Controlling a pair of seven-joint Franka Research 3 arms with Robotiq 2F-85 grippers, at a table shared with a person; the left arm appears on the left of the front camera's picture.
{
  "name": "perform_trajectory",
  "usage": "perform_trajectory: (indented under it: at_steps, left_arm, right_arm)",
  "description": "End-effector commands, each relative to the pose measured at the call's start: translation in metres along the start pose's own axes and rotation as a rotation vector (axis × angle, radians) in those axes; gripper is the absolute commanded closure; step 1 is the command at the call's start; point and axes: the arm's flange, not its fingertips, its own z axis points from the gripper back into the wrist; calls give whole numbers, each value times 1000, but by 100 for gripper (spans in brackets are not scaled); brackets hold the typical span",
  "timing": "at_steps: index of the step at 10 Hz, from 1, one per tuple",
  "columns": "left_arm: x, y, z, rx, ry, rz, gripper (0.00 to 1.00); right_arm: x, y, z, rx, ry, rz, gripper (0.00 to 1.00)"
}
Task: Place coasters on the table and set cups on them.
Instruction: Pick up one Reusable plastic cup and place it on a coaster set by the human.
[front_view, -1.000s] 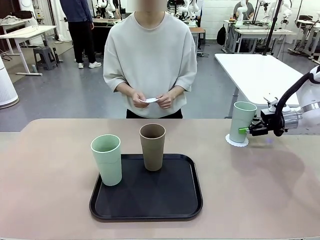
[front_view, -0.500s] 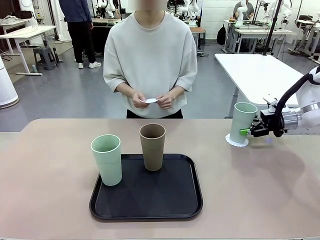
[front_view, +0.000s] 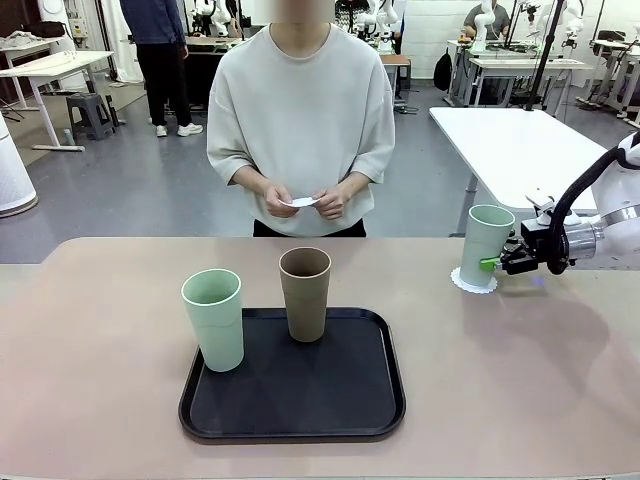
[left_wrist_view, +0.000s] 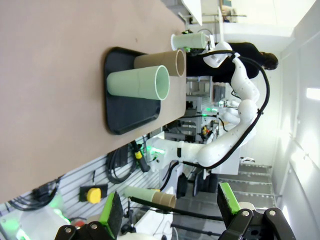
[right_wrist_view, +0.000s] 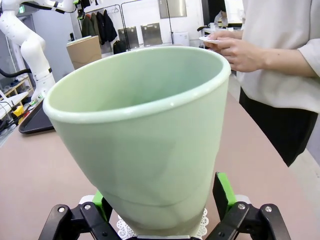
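Note:
A pale mint cup (front_view: 487, 245) stands on a white scalloped coaster (front_view: 473, 283) at the table's (front_view: 100, 330) far right. My right gripper (front_view: 490, 263) is open, one green pad on each side of the cup's base (right_wrist_view: 150, 150), and the coaster's lacy edge (right_wrist_view: 206, 223) peeks out underneath. The second mint cup (front_view: 213, 320) and the brown cup (front_view: 305, 293) stand on the black tray (front_view: 300, 405). The person holds another coaster (front_view: 300, 201) in both hands at the waist. My left gripper (left_wrist_view: 170, 210) is open and holds nothing, well away from the tray (left_wrist_view: 120, 115).
The person stands at the far edge, hands (right_wrist_view: 240, 50) held above the table. A white table (front_view: 520, 140) stands behind on the right. Bare tabletop lies left of the tray and between the tray and the right cup.
The right gripper and the mint cup on the coaster shifted a few pixels to the right a second ago and have been still since. Nothing else has moved.

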Motion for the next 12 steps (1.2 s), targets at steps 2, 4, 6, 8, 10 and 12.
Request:
perform_trajectory:
  at_steps: [2,4,6,8,10,12]
  left_arm:
    - [-1,-1,0,-12,-6,-1,0]
    - [-1,-1,0,-12,-6,-1,0]
    - [-1,-1,0,-12,-6,-1,0]
    - [-1,-1,0,-12,-6,-1,0]
    - [-1,-1,0,-12,-6,-1,0]
    - [-1,-1,0,-12,-6,-1,0]
  right_arm:
    - [2,-8,5,26,56,-37,0]
    - [1,-7,11,41,89,-48,0]
    - [0,-6,15,43,105,-56,0]
    - [2,-6,22,37,124,-58,0]
    - [4,-5,31,13,145,-57,0]
    - [6,-4,43,-17,170,-56,0]
